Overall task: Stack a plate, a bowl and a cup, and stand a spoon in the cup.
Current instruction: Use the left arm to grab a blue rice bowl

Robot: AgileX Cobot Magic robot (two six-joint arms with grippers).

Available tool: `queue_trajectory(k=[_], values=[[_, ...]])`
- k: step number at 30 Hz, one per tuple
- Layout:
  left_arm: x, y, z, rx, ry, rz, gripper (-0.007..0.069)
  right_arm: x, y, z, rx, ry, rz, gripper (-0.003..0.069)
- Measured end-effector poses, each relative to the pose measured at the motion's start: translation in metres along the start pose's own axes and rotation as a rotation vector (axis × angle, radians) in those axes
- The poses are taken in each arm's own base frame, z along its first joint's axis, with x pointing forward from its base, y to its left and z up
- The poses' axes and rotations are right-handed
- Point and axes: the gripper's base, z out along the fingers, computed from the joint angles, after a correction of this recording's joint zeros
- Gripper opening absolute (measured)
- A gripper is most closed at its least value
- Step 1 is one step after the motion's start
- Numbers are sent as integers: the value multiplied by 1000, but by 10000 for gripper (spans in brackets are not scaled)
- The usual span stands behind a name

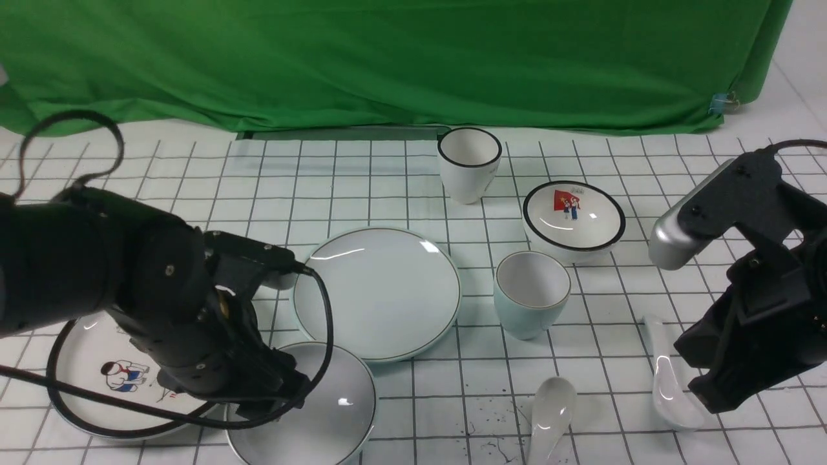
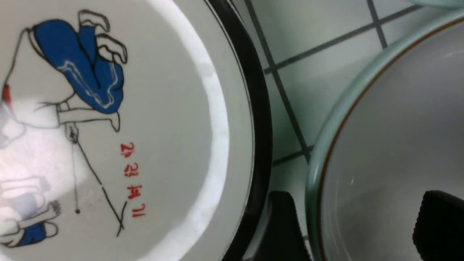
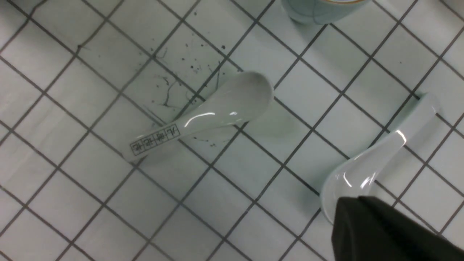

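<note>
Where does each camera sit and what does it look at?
Front view: between the arms, facing forward over the white gridded table; black left arm and right arm show.
Left wrist view: on the left arm, above a white cartoon plate and the pale blue-green glossy bowl; the open left gripper straddles the bowl's rim.
Right wrist view: on the right arm, looking down at a lettered white ceramic spoon and a plain white ceramic spoon; shut right gripper shows.
Shared: front and right wrist both show the spoons.

Gridded table (image 1: 387, 181): plate (image 1: 378, 290), cartoon plate (image 1: 90, 361), bowl (image 1: 336, 413), flag bowl (image 1: 574, 216), cup (image 1: 531, 294), taller cup (image 1: 469, 165), two spoons (image 1: 549, 413)
</note>
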Motion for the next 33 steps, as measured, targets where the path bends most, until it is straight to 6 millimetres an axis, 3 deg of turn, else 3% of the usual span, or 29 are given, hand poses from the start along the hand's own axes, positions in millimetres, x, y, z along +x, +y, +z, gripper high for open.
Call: queue_trajectory(k=[3,6,13,15,20,23,24,29,32,33], values=[[0,0,5,-1,12,-1,404,0,0,0,0,-1,-2,18],[-2,0,5,-1,-5,-10,335,0,0,0,1,-2,-2,18],[-5,1,6,-3,-37,-14,35,-1,0,0,3,-10,-2,25],[-6,0,5,-2,-47,-18,1,-1,0,0,3,-10,-2,28],[-7,0,2,1,-45,-19,-1,-1,0,0,3,-10,-3,29],[-11,-1,-15,4,-57,-10,-8,-3,-1,-2,4,-14,-5,29],[-19,-2,-34,1,-104,12,-8,-5,-1,-5,8,-25,-6,29],[-53,0,-85,19,-250,42,-8,-14,-3,-16,20,-67,-9,29],[-74,6,-95,43,-283,41,-8,-19,-4,-21,27,-89,-11,29],[-89,12,-94,71,-286,32,-8,-21,-5,-24,31,-101,-11,29]])
